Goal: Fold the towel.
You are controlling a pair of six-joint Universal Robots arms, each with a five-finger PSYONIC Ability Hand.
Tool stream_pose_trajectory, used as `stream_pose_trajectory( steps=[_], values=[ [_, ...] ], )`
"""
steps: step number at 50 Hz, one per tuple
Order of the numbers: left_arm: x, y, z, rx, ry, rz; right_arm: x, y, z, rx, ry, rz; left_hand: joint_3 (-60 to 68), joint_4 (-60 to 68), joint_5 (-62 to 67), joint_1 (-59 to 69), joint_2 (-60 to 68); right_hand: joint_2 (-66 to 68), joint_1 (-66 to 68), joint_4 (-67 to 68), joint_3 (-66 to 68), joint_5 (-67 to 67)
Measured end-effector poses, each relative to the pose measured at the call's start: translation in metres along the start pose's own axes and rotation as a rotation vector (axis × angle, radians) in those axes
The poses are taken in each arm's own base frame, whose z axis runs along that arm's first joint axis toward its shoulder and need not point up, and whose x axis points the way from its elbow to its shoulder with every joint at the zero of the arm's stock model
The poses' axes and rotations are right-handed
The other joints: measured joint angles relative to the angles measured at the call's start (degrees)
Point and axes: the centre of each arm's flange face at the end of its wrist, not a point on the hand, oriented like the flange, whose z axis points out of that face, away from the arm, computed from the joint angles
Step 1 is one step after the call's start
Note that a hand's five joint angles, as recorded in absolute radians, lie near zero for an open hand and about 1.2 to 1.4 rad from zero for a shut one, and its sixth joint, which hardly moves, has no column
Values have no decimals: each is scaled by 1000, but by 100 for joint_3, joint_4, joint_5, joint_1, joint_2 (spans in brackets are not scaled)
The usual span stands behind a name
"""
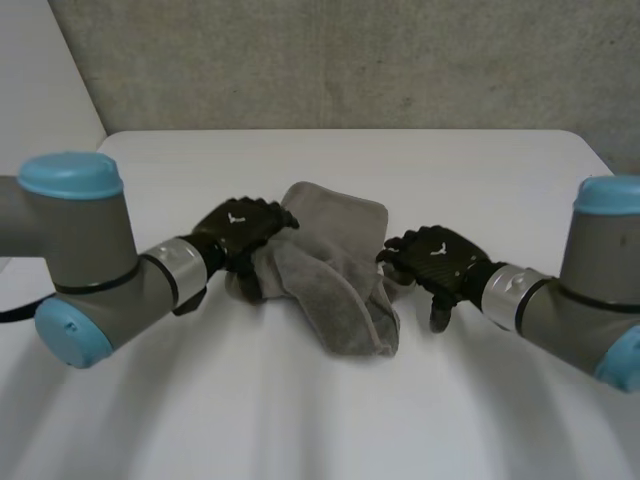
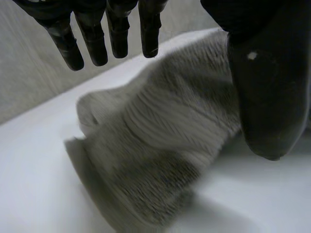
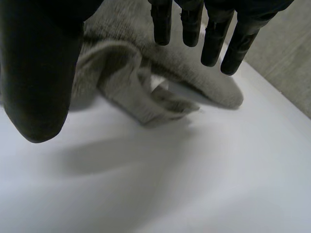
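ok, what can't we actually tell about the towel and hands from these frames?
- Head view: the towel has its corners buried in its own bunched folds; the left hand covers the end beside it.
- Left wrist view: the thumb overlaps the towel; whether it touches cannot be told.
- Right wrist view: the thumb of the right hand hides the towel part behind it.

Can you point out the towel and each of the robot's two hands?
towel [image 1: 335, 290], head view, on its rumpled middle.
left hand [image 1: 240, 232], head view, on the back of the hand.
right hand [image 1: 437, 258], head view, on the back of the hand.
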Motion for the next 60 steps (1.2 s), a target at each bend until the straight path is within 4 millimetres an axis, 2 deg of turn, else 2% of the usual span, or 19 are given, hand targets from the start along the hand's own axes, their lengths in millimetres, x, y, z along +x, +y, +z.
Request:
stream_pose_trajectory(
  steps=[8,10,15,17,20,27,32,38,41,47,53,58,60],
  values=[
    [12,17,6,-43,34,-4,-8,14,21,9,37,27,0,0,1223,914,1141,233,313,0,0,316],
    [15,18,7,-47,40,-1,-10,15,25,24,42,50,0,0,1651,1429,1579,923,967,0,0,980],
    [18,17,6,-46,43,5,-16,14,38,65,35,138,0,0,4492,4240,4463,3692,3647,0,0,3719],
    [17,14,5,-40,40,7,-17,12,40,75,27,166,0,0,5213,5026,5207,4848,4809,0,0,4889],
    [16,9,3,-26,33,9,-17,9,39,84,25,184,0,0,6012,5728,5964,5962,5832,0,0,6026],
    [11,-19,-12,40,5,23,1,-18,18,139,68,202,0,0,6187,5781,6082,6054,6044,0,0,6294],
    [8,-37,-33,78,-17,32,16,-37,-16,145,72,231,0,0,6187,5781,6082,6054,6044,0,0,6294],
    [0,-40,-57,77,-56,23,17,-41,-53,63,-31,298,0,0,6187,5781,6082,6053,6052,0,0,6294],
    [-5,-40,-66,75,-77,17,18,-40,-65,13,-67,305,0,0,6187,5782,6082,6053,6063,0,0,6294],
    [-13,-41,-77,79,-104,8,30,-51,-88,-42,-65,229,0,0,6188,5782,6082,6053,6063,0,0,6294],
    [-19,-41,-78,85,-97,0,36,-67,-99,-32,-36,159,0,0,6188,5782,6082,6053,6063,0,0,6294],
    [-20,-35,-74,70,-74,-14,28,-64,-96,-50,-61,157,0,0,6188,5782,6082,6053,6064,0,0,6295],
    [-19,-28,-70,51,-60,-26,18,-58,-90,-67,-92,160,0,0,6188,5782,6082,6053,6065,0,0,6295]
  ],
)
